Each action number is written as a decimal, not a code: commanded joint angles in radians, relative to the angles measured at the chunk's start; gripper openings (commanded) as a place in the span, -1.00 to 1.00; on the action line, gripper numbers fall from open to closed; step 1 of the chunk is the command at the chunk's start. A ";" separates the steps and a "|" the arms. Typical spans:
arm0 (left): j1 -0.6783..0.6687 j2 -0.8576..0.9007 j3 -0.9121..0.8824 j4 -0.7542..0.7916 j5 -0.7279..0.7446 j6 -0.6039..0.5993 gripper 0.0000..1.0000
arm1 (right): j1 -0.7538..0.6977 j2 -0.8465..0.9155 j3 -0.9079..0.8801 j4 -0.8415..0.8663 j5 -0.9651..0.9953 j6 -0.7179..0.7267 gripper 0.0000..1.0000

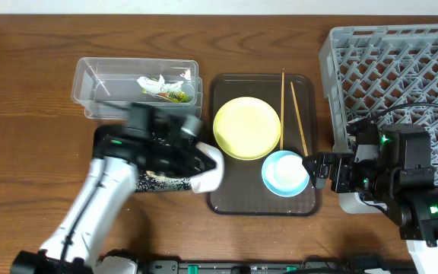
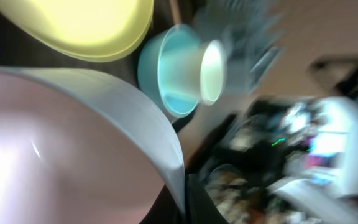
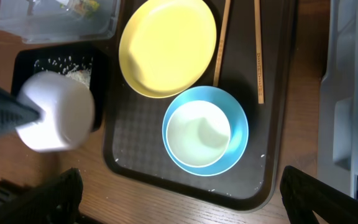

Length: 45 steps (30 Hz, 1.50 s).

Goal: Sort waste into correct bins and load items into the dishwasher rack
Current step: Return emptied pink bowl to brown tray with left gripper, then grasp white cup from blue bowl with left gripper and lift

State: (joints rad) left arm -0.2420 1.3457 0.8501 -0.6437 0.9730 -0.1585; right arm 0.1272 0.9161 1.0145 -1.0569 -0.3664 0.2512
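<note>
Left gripper (image 1: 198,158) is clutching the white bowl (image 1: 211,175), best setting it down on the brown tray; right gripper (image 1: 315,169) is hovering, fingers spread

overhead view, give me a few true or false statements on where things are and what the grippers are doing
The sauce packet lies in the clear tub. True.
The chopsticks are in the rack. False: they lie on the brown tray beside the yellow plate.
The right gripper is open. True.
The white bowl stands in the rack. False: the left gripper holds it near the black tray.
</note>
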 commanded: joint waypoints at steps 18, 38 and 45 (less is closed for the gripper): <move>-0.619 0.093 0.044 0.221 -0.857 -0.341 -0.25 | -0.018 -0.002 0.016 -0.010 -0.004 -0.013 0.99; -0.619 0.248 0.167 0.411 -0.737 -0.326 0.05 | -0.018 -0.002 0.016 0.016 -0.005 0.011 0.98; -0.619 0.312 0.167 0.410 -0.718 -0.326 -0.31 | -0.018 -0.002 0.016 0.009 -0.004 0.010 0.99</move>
State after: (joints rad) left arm -0.8604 1.6539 0.9974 -0.2344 0.2340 -0.4999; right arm 0.1272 0.9161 1.0145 -1.0473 -0.3664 0.2531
